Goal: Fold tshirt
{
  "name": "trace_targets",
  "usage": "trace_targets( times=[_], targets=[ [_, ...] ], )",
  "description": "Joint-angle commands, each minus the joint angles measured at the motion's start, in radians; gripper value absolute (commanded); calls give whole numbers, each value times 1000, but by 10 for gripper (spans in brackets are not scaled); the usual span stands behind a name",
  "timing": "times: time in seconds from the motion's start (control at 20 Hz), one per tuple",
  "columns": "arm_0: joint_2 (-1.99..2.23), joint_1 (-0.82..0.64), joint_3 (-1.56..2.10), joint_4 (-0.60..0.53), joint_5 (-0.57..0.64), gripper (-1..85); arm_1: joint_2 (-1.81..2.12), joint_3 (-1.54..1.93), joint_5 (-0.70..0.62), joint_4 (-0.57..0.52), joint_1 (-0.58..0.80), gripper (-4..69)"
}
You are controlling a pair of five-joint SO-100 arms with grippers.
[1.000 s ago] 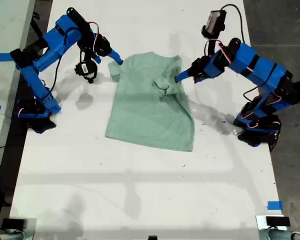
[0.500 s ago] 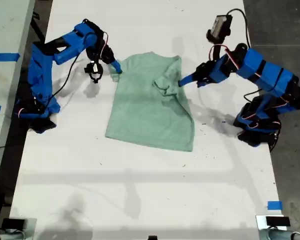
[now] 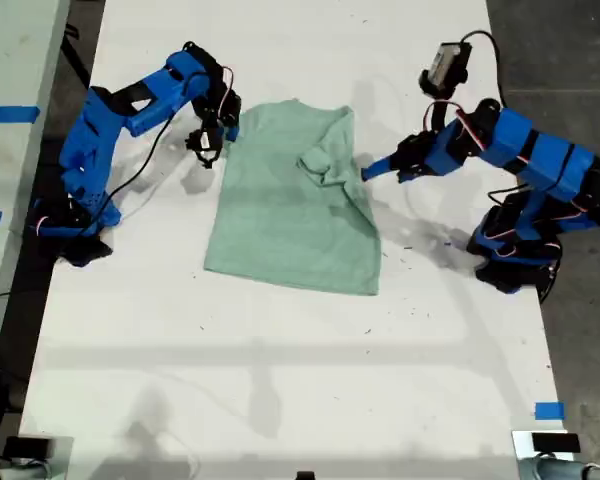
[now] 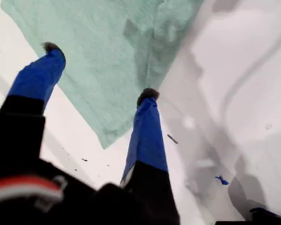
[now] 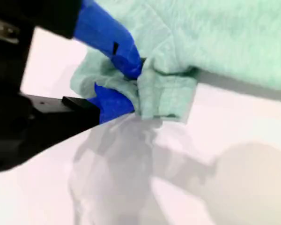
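Since the earlier frames the tshirt (image 3: 292, 200) has slid toward the exterior view's left across the white bench (image 3: 280, 380). At that view's upper left, my second pincer (image 5: 131, 89) is clamped on a bunched sleeve, probably to drag it inward for a fold. At the right, my first pincer (image 4: 96, 70) stands wide open, empty, over the shirt's edge, seemingly poised to grip.

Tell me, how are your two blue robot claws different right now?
My first gripper is open, its fingers spread over the pale mint-green cloth tshirt without gripping. My second gripper is shut, pinching a bunched bit of the tshirt. Both have blue fingers and are at the tshirt's edges.
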Motion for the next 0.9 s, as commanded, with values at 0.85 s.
trace_targets(
  times=[0.85],
  targets=[
    [313,400,2,-313,46,1,107,87,34,-55,2,296]
  ],
)
